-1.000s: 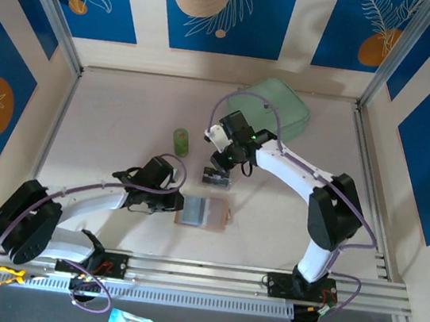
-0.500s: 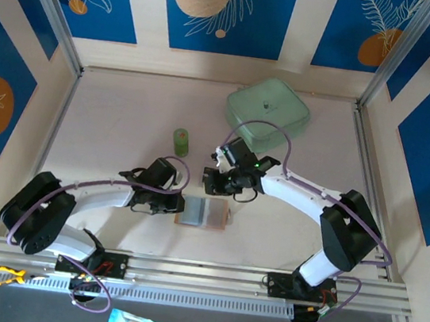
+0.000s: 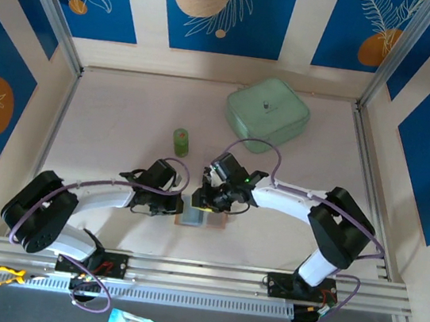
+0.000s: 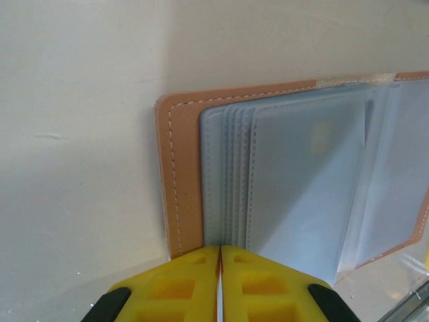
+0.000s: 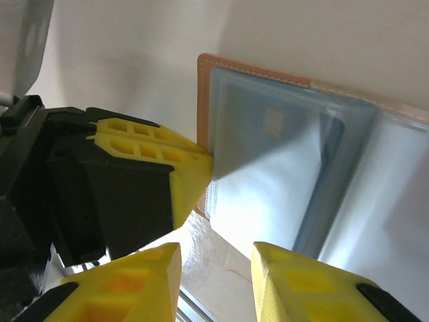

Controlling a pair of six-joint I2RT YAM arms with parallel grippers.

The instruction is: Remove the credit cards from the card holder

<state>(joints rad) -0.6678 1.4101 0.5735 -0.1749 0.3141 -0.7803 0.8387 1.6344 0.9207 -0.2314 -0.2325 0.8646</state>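
Note:
The card holder (image 3: 213,218) lies open on the table, tan outside with grey-blue plastic sleeves (image 4: 295,188). A pale credit card (image 5: 268,151) with a gold chip shows through a sleeve that lifts off the stack. My left gripper (image 4: 220,249) is shut, its yellow tips pressed against the holder's left edge (image 5: 204,134). My right gripper (image 5: 214,268) hovers open just over the holder's far part, nothing between its fingers (image 5: 295,282). In the top view the right gripper (image 3: 206,200) covers the holder's far part, close to the left gripper (image 3: 179,204).
A pale green lidded box (image 3: 267,114) stands at the back of the table. A small green cylinder (image 3: 180,141) stands upright behind the left arm. An aluminium rail (image 3: 207,274) runs along the near edge, just in front of the holder.
My right gripper has come forward and left from behind the holder to just over it, and its jaws have spread. My left gripper has stayed at the holder's left edge.

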